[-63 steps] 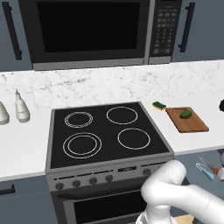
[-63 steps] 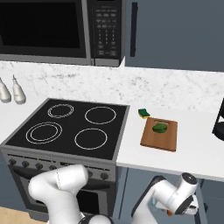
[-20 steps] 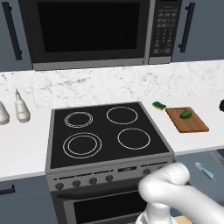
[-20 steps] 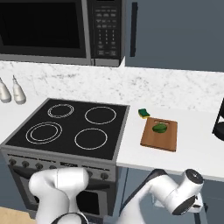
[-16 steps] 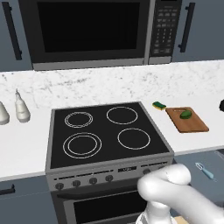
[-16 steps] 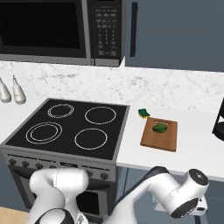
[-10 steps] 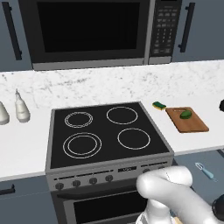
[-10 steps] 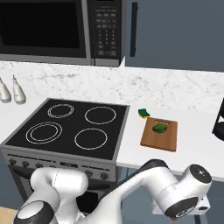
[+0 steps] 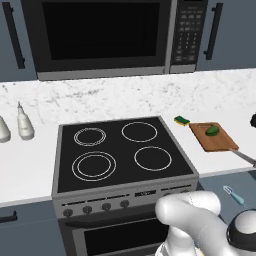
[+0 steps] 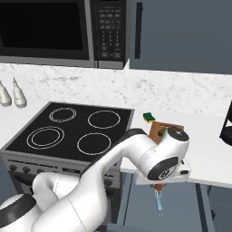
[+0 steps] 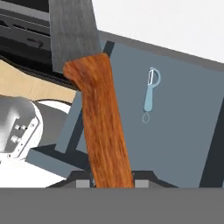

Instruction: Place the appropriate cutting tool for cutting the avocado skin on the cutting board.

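Observation:
In the hand view my gripper (image 11: 113, 183) is shut on the knife's orange-brown handle (image 11: 103, 127), and the grey blade (image 11: 72, 30) runs out of the top of the picture. In the right base view the gripper (image 10: 159, 185) hangs at the counter's front edge, in front of the wooden cutting board (image 10: 158, 127), which my arm mostly hides. In the left base view the cutting board (image 9: 220, 142) lies right of the stove with the dark green avocado (image 9: 212, 130) on it.
A light-blue peeler (image 11: 150, 94) lies in the open drawer (image 11: 183, 131) below the counter, also seen as the peeler (image 9: 233, 195). A green-and-yellow sponge (image 9: 181, 120) sits behind the board. The stove (image 9: 120, 152) is to the left, two bottles (image 9: 24, 125) far left, and a dark appliance (image 10: 226, 122) at the right.
The knife has left the drawer, where it lay beside the peeler, and is now in my gripper. The hand has risen from low down to just above the counter edge.

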Tool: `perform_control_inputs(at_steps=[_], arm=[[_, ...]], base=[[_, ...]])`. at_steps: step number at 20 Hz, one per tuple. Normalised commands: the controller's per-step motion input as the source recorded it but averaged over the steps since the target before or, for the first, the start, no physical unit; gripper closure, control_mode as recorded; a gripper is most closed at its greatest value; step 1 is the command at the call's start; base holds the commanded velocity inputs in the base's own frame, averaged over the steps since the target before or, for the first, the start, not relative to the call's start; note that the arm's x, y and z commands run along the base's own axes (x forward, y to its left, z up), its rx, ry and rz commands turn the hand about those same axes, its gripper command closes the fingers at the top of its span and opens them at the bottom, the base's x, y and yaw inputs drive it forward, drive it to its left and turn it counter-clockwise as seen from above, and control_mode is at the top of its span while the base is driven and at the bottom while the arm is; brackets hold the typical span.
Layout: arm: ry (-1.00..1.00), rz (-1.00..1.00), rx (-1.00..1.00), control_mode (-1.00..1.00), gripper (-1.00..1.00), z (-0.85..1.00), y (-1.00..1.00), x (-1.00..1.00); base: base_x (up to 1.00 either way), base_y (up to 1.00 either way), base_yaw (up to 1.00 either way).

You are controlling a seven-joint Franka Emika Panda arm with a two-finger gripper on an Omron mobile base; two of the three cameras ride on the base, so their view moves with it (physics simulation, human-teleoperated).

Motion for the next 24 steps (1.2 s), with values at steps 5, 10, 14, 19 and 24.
perform_control_inputs(at_steps=[5,10,14,19,24], arm=[[0.00,0.18,0.00,-1.00,1.00,0.14,0.21,1.00],[0.01,0.21,0.01,-1.00,1.00,0.00,-0.36,0.79],[0.01,0.15,0.07,-1.00,1.00,0.00,-0.19,1.00],[0.01,0.13,0.05,-1.00,1.00,-0.02,-0.12,0.86],[0.00,0.11,0.05,-1.00,1.00,-0.05,-0.50,0.51]], base=[[0.00,0.00,0.00],[0.00,0.00,0.00],[0.00,0.00,0.00],[0.00,0.00,0.00],[0.00,0.00,0.00]])
